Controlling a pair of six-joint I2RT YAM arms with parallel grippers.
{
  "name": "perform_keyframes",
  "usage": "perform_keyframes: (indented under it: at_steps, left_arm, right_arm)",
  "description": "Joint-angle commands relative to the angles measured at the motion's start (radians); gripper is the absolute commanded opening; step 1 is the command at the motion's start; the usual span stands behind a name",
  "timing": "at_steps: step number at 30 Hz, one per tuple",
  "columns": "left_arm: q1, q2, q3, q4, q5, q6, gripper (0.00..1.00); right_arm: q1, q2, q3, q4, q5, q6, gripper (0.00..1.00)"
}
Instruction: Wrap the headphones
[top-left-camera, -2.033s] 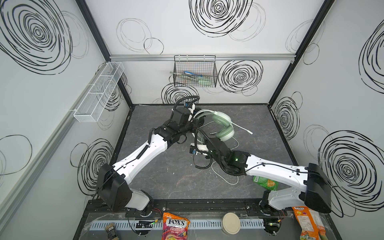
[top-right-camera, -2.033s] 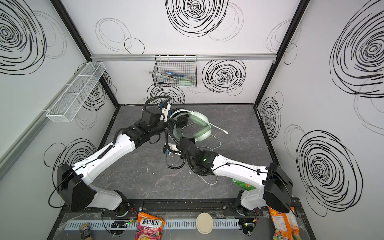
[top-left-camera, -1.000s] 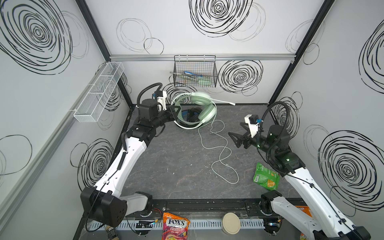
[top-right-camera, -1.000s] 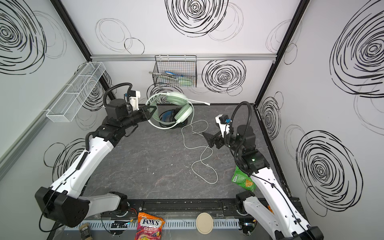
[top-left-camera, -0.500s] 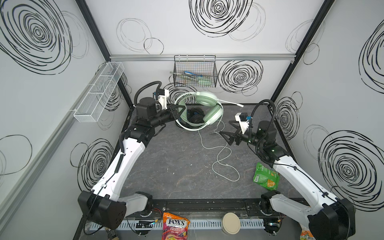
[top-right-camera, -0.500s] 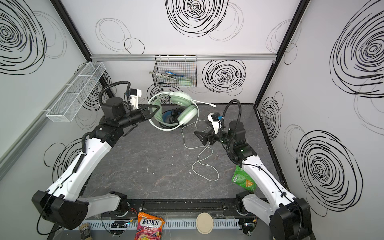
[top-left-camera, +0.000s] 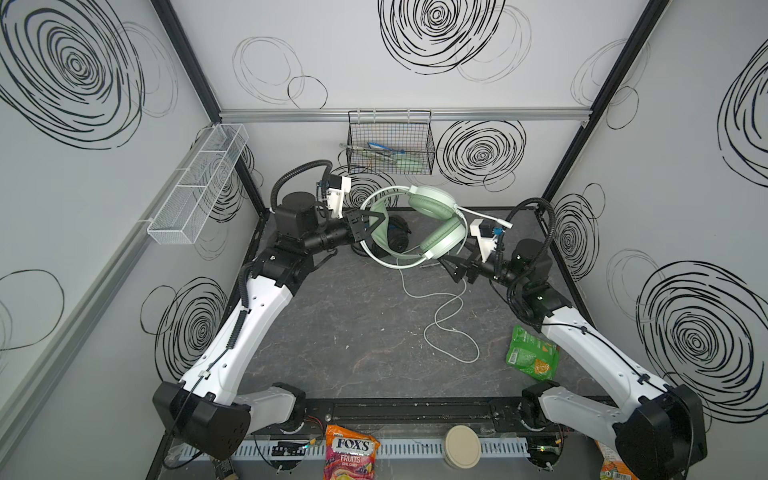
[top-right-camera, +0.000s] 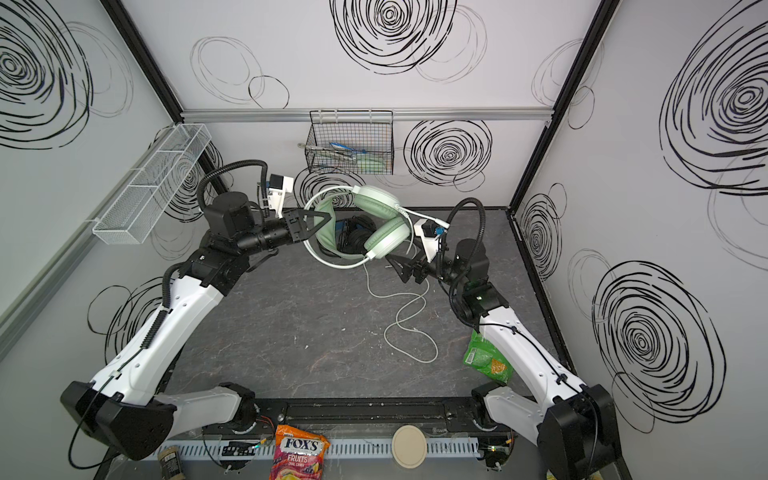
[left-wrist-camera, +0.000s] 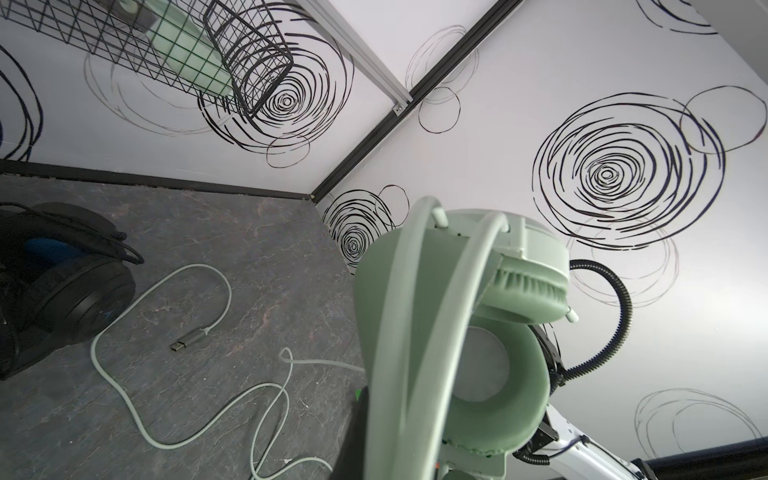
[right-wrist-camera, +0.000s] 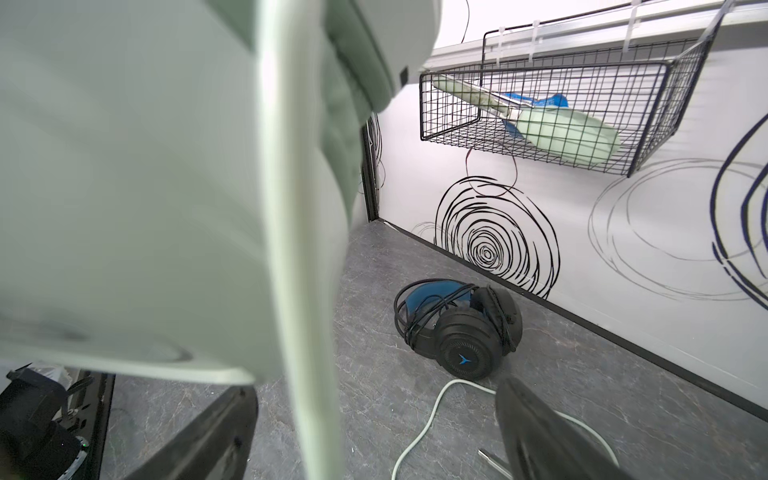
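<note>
So compared with half a second back, in both top views the right gripper (top-left-camera: 451, 268) (top-right-camera: 399, 270) has crept in closer to the mint-green headset (top-left-camera: 436, 208) (top-right-camera: 378, 203). Its jaws are spread wide with nothing in them, just under the lower earcup. The left gripper (top-left-camera: 365, 226) is clamped tight on the headband, holding the headset in the air over the back of the table (top-left-camera: 332, 353). The pale cable (top-left-camera: 449, 316) trails down and loops toward the front middle of the table. The black headset (top-left-camera: 397, 237) lies by the back edge, half hidden behind the green one. A wire basket (top-left-camera: 390, 145) on the back wall holds some utensils, and a snack bag (top-left-camera: 532, 353) sits near the right edge. Left wrist view: the green headset (left-wrist-camera: 498, 291) blocks the near side, and the cable's USB plug (left-wrist-camera: 189, 338) lies beside the black headset (left-wrist-camera: 75, 282). Right wrist view: the green one (right-wrist-camera: 124, 166) hides most of it, with its cable running down between the right gripper's (right-wrist-camera: 374, 395) spread fingers. Can't tell if it touches. The basket (right-wrist-camera: 540, 104) holds something pale green and something blue.
</note>
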Motion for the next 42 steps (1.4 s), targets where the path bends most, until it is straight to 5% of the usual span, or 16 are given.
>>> perform_keyframes:
  at_steps: [1,20,24,27,30,35,42]
  left_arm:
    - [-0.004,-0.042,0.056,0.174,0.052,-0.049,0.0]
    - [-0.001,-0.029,0.092,0.531,0.104,-0.358,0.0]
    - [0.01,-0.031,0.087,0.573,0.095,-0.393,0.0]
    - [0.035,-0.038,0.081,0.577,0.071,-0.396,0.0]
    - [0.062,-0.048,0.077,0.56,0.014,-0.362,0.0]
    - [0.039,-0.024,0.087,0.481,-0.026,-0.2,0.0]
    - [0.001,-0.101,-0.105,0.389,-0.051,-0.017,0.0]
  right_arm:
    - [0.009,0.005,0.009,0.079,0.007,0.017,0.89]
    - [0.04,0.029,-0.04,0.143,0.026,0.023,0.75]
    - [0.052,0.032,-0.049,0.145,0.043,0.026,0.58]
    - [0.057,0.025,-0.055,0.112,0.069,0.019,0.3]
    - [0.055,-0.009,-0.055,-0.002,0.16,-0.016,0.02]
    - [0.016,-0.08,-0.062,-0.19,0.366,-0.097,0.0]
    - [-0.037,0.003,0.131,-0.417,0.799,-0.09,0.0]
